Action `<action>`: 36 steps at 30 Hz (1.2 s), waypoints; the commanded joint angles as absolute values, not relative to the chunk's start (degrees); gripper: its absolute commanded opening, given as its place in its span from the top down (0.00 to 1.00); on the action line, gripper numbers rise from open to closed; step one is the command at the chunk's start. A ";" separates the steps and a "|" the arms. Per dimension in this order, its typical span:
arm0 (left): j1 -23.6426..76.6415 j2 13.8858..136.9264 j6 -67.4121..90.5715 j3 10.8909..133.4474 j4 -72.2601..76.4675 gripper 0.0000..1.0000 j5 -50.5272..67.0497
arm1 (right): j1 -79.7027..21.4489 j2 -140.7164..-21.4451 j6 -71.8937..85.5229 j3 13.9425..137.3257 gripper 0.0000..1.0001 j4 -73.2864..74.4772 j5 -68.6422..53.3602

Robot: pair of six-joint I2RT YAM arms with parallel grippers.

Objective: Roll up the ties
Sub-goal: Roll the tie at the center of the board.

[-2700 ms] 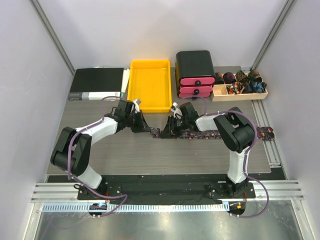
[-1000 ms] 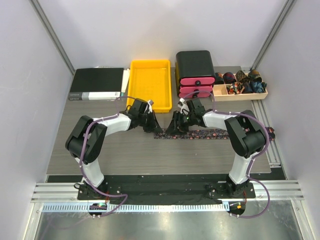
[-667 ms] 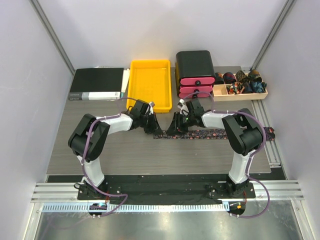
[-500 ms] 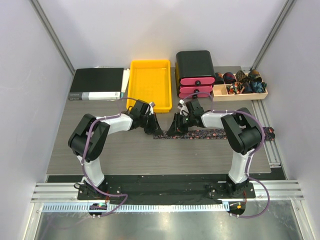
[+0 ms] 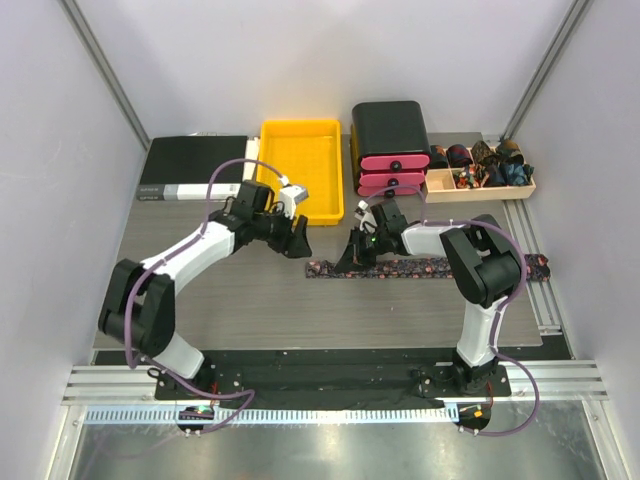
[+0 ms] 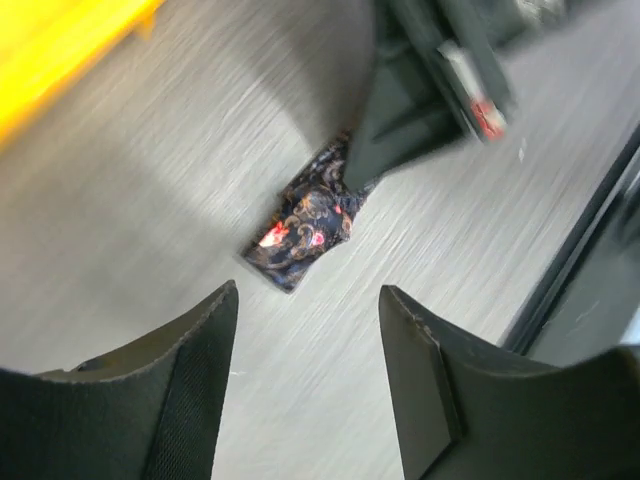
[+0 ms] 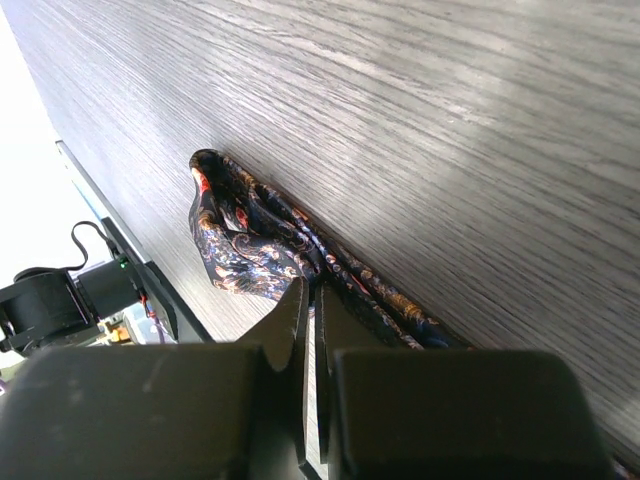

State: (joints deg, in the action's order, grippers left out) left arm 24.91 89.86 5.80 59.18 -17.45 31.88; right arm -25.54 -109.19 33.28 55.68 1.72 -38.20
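Tie [image 5: 420, 270] lies flat on table [image 5: 230, 300], left end folded over & pinched in closed right fingers [image 7: 285, 325]; left fingers [image 6: 190, 380] open, empty, near yellow tray [image 5: 298, 125]. Risk: w/ only one thin pinch, fold could slip out or roll skew once turning starts. Vs a sec ago: left fingers let go of tie end & backed off; right closed.

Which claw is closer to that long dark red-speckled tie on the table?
Right. The right gripper is pinched shut on the long dark speckled fabric tie near its folded end. The left gripper is open, off beyond that end and not touching it.
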 commanded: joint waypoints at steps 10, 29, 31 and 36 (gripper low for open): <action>30.40 96.41 -48.16 60.37 -26.11 0.40 31.31 | -25.84 -111.88 30.32 56.69 0.99 3.69 -36.30; 35.07 103.45 -49.21 64.25 -25.22 0.51 20.91 | -25.93 -111.97 30.85 55.11 0.99 3.16 -37.53; 35.07 103.27 -49.31 64.25 -25.49 0.50 21.79 | -25.93 -111.97 30.94 55.02 0.99 2.99 -37.62; 35.07 103.54 -48.61 66.09 -27.77 0.68 22.94 | -26.02 -112.06 31.55 55.02 0.99 2.55 -37.79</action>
